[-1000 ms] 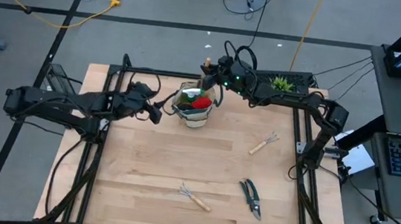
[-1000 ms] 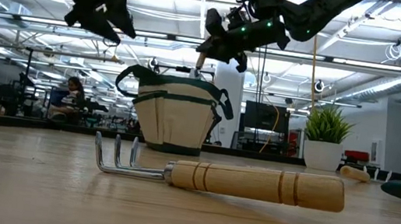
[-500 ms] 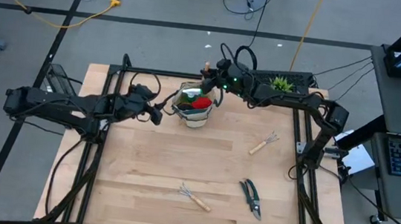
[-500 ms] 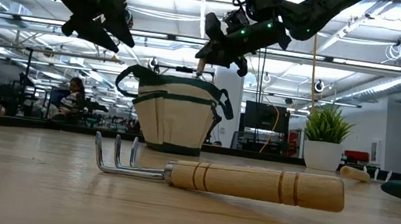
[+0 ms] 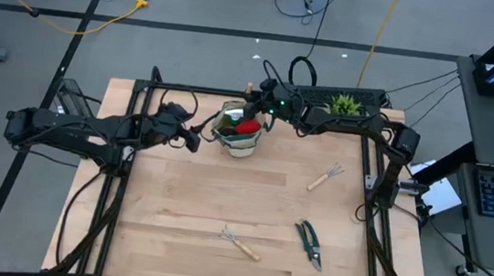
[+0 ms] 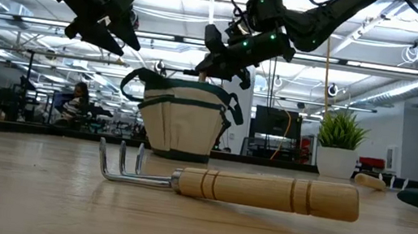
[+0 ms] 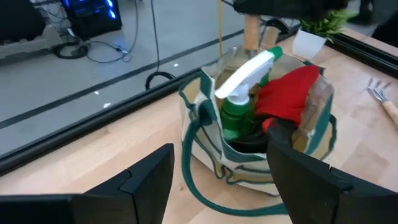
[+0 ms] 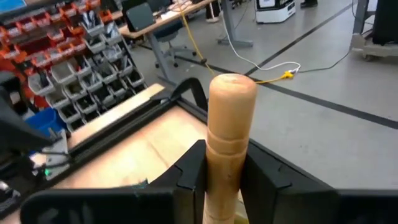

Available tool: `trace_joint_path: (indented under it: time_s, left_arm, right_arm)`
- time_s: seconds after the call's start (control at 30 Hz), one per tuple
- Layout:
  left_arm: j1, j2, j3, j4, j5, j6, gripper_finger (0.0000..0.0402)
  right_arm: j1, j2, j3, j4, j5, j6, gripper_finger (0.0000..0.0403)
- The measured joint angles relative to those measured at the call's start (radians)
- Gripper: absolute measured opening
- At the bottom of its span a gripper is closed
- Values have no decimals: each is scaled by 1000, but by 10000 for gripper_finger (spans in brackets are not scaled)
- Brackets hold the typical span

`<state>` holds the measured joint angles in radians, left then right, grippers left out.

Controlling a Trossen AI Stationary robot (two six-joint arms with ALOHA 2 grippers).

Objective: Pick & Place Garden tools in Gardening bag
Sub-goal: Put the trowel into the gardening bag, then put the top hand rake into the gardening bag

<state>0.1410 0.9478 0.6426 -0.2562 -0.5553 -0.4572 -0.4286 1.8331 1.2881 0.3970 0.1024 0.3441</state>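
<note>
The beige gardening bag (image 5: 240,133) with green trim stands at the table's far middle, holding a green spray bottle (image 7: 235,109) and a red glove (image 7: 287,93). My right gripper (image 5: 258,102) hovers over the bag's far rim, shut on a wooden-handled tool (image 8: 229,112) that stands upright. The tool's lower end is hidden. My left gripper (image 5: 195,138) is open just left of the bag (image 7: 205,124), above the table, touching nothing. My right gripper pinches the tool's wooden handle (image 8: 225,163) between its two fingers, a little below the rounded free end (image 8: 232,84). The fingers come nearly level from the table's right and lie across the handle. The tool stands upright over the bag (image 6: 184,118), handle end up.
A small rake (image 5: 238,242) and pruning shears (image 5: 309,244) lie near the front edge. Another wooden-handled tool (image 5: 324,176) lies right of centre. A potted plant (image 5: 347,103) stands at the far right. In the low view the rake (image 6: 232,187) lies close in front.
My right gripper has sunk and gone toward the table's left, bringing the upright wooden-handled tool lower over the bag's far rim. Its hold on the handle has stayed the same.
</note>
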Motion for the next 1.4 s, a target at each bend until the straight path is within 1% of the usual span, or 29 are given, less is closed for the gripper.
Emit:
trace_joint_path:
  time_s: [0.13, 0.33, 0.57, 0.77, 1.07, 1.17, 1.27, 1.4]
  left_arm:
    - [0, 0, 0, 0, 20, 0, 264]
    - [0, 0, 0, -1, 23, 8, 264]
    - [0, 0, 0, -1, 23, 8, 264]
    - [0, 0, 0, -1, 24, 8, 264]
    - [0, 0, 0, -2, 59, 10, 264]
    - [0, 0, 0, -3, 59, 10, 264]
    - [0, 0, 0, -3, 65, 16, 264]
    - [0, 0, 0, -3, 81, 32, 264]
  right_arm:
    - [-1, 0, 0, 4, 0, 14, 72]
    - [8, 0, 0, 2, 0, 15, 65]
    - [12, 0, 0, -10, -3, 17, 90]
    - [12, 0, 0, -14, -29, 37, 94]
    - [12, 0, 0, -14, -29, 38, 98]
    - [12, 0, 0, -13, -31, 38, 113]
    - [12, 0, 0, -13, -53, 38, 138]
    - [12, 0, 0, 7, -53, 38, 168]
